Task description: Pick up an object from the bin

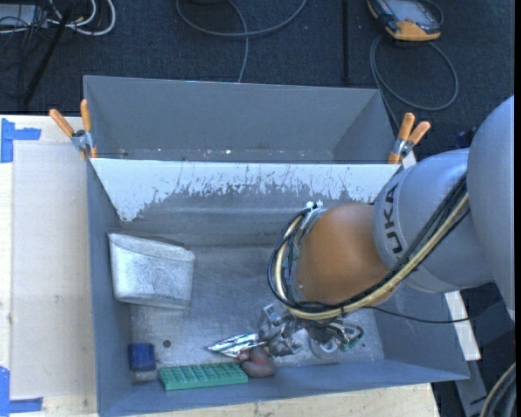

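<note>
At the far side, a dark carpeted floor is shown; black cables and an orange-edged device are laid on it.

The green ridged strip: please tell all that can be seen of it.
The green ridged strip is a long, flat bar, plastic by its look, with fine cross ridges along its top. It lies flat along the bin's near wall, a small blue block off its left end, a brownish lump at its right end.

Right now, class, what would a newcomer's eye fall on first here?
The grey arm with its orange wrist cover looms over the bin's right half, its hand low near the front wall. Just by the hand lie a green ridged block and a brownish lump; a silvery tub lies at the left.
</note>
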Available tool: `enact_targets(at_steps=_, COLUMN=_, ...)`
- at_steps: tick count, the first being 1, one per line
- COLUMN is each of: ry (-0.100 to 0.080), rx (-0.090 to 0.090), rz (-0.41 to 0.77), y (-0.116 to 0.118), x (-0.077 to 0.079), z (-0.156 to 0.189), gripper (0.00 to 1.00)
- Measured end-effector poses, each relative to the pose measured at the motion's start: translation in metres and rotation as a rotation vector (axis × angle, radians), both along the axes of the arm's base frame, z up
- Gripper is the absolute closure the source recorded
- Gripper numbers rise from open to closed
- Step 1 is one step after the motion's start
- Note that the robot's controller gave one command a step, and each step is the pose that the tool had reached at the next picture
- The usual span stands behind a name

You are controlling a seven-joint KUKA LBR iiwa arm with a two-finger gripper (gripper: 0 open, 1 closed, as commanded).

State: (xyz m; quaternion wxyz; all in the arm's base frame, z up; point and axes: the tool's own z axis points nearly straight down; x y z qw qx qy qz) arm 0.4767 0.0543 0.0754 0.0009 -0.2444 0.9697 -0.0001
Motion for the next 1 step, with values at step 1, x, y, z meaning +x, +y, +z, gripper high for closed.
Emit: enact_targets(at_steps=1, ry=-0.006, rx=0.0, rz=0.262, y=0.0264, x=-0.0056, z=0.1928, gripper=1.0)
